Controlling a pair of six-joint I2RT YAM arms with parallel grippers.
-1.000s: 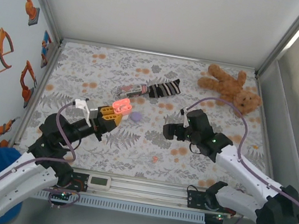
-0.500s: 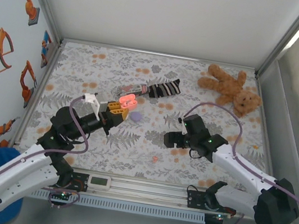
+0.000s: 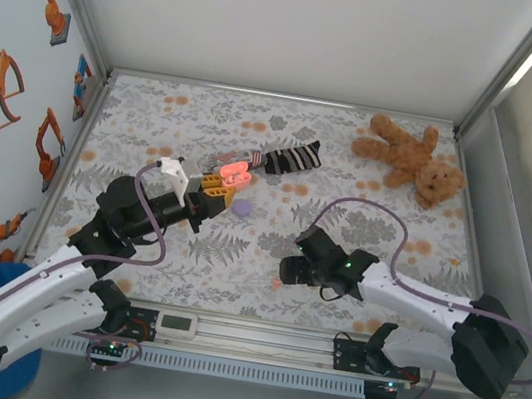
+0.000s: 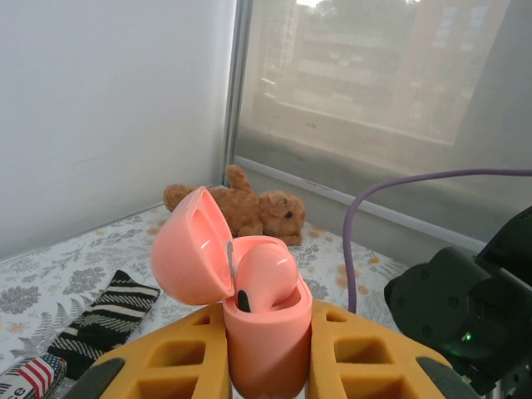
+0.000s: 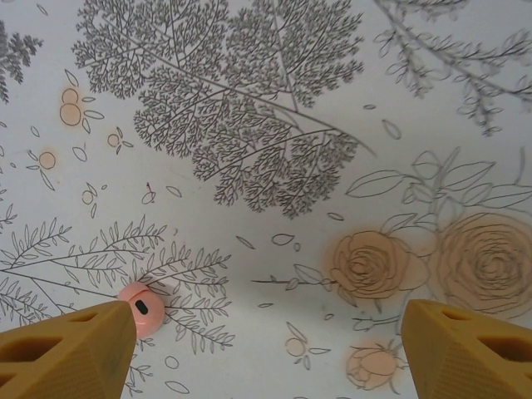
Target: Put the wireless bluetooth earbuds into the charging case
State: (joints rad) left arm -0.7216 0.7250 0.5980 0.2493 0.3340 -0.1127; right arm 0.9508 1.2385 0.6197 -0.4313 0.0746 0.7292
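Right gripper [image 5: 268, 322], jaws apart, has dropped beside the 6 o'clock earbud [image 5: 140, 309], ready to grab; left gripper [image 3: 213, 187] clamps the open case [image 4: 266, 332].

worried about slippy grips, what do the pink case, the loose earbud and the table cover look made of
Pink case: probably moulded plastic, satin-smooth; soft highlights on the open lid.
Loose earbud: likely the same pink plastic, slightly glossy; too small to be sure.
Table cover: matte printed floral sheet without glare; cloth or vinyl, unclear.
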